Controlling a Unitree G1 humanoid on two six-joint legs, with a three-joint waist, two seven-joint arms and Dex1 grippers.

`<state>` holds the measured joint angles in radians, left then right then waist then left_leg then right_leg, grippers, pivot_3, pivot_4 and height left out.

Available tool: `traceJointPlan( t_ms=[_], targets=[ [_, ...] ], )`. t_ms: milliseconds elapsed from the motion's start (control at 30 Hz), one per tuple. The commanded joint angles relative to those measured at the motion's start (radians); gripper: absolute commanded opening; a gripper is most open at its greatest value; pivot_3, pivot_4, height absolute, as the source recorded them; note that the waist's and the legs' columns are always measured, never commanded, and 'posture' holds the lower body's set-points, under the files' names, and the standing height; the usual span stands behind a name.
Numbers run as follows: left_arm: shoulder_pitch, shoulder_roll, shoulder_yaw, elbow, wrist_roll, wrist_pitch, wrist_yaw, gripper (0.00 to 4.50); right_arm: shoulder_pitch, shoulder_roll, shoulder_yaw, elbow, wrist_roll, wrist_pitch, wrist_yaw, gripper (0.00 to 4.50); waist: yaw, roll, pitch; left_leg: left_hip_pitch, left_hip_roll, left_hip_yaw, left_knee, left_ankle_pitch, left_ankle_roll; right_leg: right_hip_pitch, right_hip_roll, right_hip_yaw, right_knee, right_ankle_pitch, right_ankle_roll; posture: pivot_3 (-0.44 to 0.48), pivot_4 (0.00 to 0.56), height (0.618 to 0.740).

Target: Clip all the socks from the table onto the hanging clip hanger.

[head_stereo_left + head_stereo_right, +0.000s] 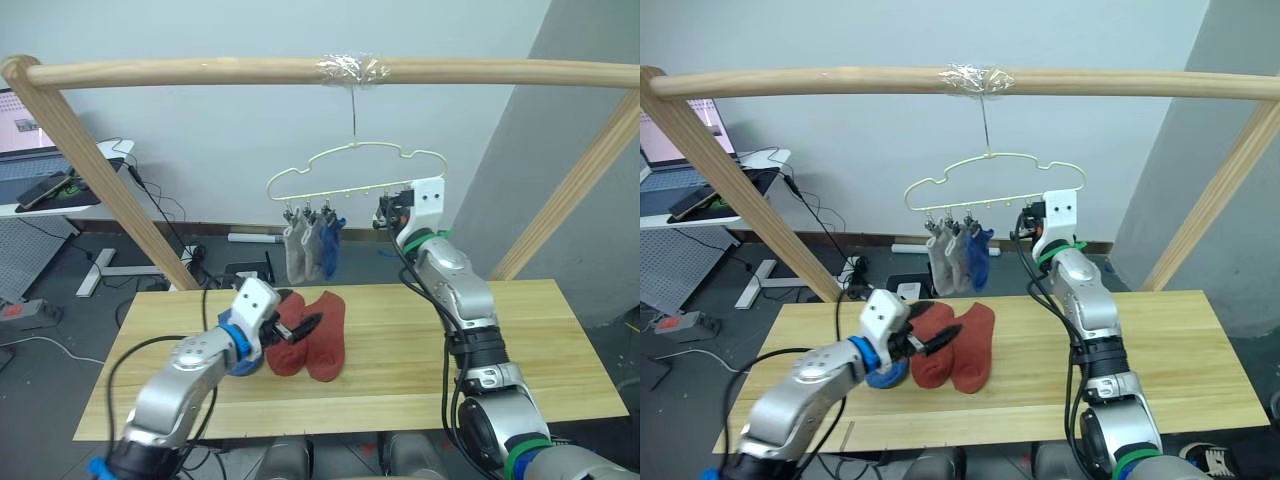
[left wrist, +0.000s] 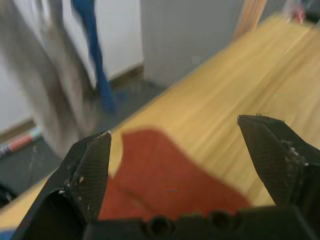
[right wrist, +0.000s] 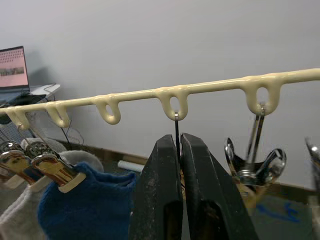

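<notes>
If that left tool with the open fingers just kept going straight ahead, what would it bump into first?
Most likely the rust-red socks lying on the table. The left tool is open and aimed right over them, with the wooden top beyond. Depth is hard to judge, so it might skim just above the fabric.

A pale yellow-green wire clip hanger [image 1: 357, 165] hangs at upper centre of the head view. Two light grey socks [image 1: 296, 250] and one blue sock [image 1: 332, 243] dangle from clips at its left end. Two rust-red socks [image 1: 325, 335] lie side by side, touching, left of centre on the light wood table [image 1: 540, 340].
</notes>
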<state>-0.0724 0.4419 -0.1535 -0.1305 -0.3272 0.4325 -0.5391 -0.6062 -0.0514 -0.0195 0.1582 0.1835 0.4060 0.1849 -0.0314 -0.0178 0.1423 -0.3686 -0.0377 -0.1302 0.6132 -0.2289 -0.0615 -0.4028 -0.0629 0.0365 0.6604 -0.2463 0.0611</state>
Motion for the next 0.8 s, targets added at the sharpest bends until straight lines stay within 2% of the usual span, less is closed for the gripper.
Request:
traceJointPlan(
  t_ms=[33,233,500,600,800],
  targets=[
    [-0.077,-0.061,-0.060,0.149,0.089,-0.095,-0.001,4.50,0.018,-0.011,-0.007,-0.086,0.025,0.056,0.011,0.02,-0.002,0.000,0.000,0.000,0.001,0.000,0.000,0.000,0.000,0.000,0.000,0.001,0.000,0.000,0.000,-0.037,0.121,0.740],
    [-0.198,-0.176,-0.096,0.502,0.199,-0.231,0.008,4.50,0.064,0.001,-0.015,-0.167,0.018,0.116,-0.029,0.02,-0.019,0.000,0.000,0.001,0.002,0.002,0.000,0.000,0.000,0.000,0.001,0.002,0.000,0.000,0.001,-0.085,0.137,0.740],
    [-0.304,-0.228,-0.115,0.836,0.304,-0.324,-0.011,4.50,0.092,0.003,-0.018,-0.228,0.014,0.158,-0.048,0.02,-0.027,-0.001,0.000,0.001,0.002,0.002,0.000,0.000,0.000,0.000,0.001,0.002,-0.001,-0.001,0.006,-0.116,0.147,0.740],
    [-0.320,-0.238,-0.120,0.891,0.317,-0.348,-0.048,3.89,0.096,0.000,-0.022,-0.238,0.014,0.167,-0.052,0.00,-0.028,-0.001,0.000,0.002,0.001,0.002,0.000,0.000,0.000,0.002,0.001,0.002,-0.001,-0.001,0.006,-0.118,0.149,0.740],
    [-0.304,-0.241,-0.140,0.895,0.363,-0.420,-0.073,2.29,0.100,-0.005,-0.025,-0.240,0.012,0.170,-0.052,0.00,-0.029,0.000,0.000,0.005,0.002,0.000,0.000,0.000,0.000,0.007,0.001,0.000,-0.004,-0.001,0.006,-0.112,0.150,0.740]
  ],
)
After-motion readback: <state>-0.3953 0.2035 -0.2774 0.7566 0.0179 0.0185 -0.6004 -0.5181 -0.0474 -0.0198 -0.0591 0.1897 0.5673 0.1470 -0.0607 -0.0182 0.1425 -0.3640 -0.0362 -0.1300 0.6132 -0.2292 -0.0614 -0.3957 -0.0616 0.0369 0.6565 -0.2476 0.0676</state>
